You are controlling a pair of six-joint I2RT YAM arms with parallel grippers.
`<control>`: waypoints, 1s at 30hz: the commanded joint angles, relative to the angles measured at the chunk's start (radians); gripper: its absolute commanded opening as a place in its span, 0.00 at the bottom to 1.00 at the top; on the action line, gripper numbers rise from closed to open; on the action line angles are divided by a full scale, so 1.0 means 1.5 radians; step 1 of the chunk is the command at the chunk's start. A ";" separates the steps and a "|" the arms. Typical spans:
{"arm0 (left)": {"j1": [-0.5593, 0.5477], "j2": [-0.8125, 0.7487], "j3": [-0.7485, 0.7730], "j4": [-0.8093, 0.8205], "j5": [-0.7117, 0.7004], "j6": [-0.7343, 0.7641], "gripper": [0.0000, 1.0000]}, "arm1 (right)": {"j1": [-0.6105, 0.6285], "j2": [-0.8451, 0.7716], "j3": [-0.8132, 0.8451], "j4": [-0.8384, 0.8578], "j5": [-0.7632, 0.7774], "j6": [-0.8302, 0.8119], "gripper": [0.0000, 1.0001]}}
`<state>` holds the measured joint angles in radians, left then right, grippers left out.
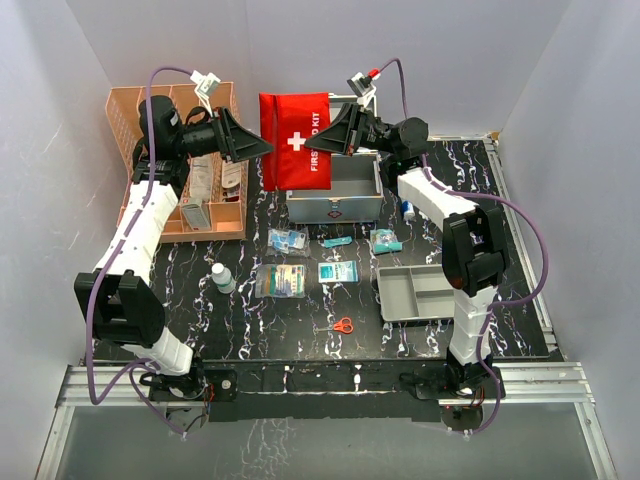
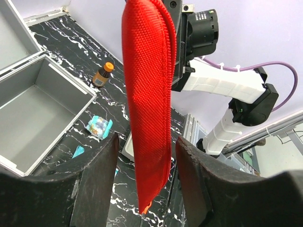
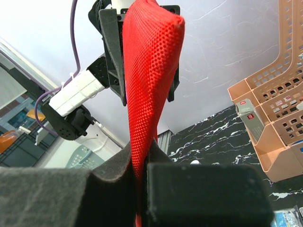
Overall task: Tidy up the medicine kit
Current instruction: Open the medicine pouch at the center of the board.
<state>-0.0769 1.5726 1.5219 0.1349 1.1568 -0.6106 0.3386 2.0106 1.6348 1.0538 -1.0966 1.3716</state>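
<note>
Red pouch (image 1: 295, 140) pinched in my right claw (image 3: 139, 170) over medicine kit (image 1: 335, 207); left claw (image 2: 147, 142) half-open astride it. Likely handover: left pinches next.

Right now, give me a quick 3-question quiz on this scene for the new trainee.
1. Multiple choice: which gripper is shut on the pouch? A left, B right, C both.
2. True or false: the case has its lid closed.
3. Fill in: the tray lies nearer the ___ arm.
Key: 1 B. The right gripper clamps it. The left gripper only straddles it, with gaps showing. 2 False, it stands open. 3 The right arm.
</note>
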 commanded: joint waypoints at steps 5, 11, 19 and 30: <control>-0.011 -0.009 0.004 0.054 0.026 -0.015 0.43 | 0.007 0.001 0.036 0.042 0.009 0.008 0.00; -0.012 -0.009 -0.001 0.063 0.023 -0.019 0.22 | 0.009 0.006 0.041 0.051 0.008 0.018 0.00; -0.023 -0.005 -0.010 0.112 0.025 -0.057 0.06 | 0.018 0.017 0.050 0.078 -0.009 0.047 0.00; -0.028 0.014 0.131 -0.321 -0.196 0.304 0.00 | -0.001 -0.108 -0.002 -0.498 0.161 -0.383 0.47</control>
<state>-0.1150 1.5986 1.5929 -0.0120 1.0489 -0.4652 0.3553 1.9812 1.6085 0.7765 -1.0279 1.1793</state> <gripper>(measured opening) 0.017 0.417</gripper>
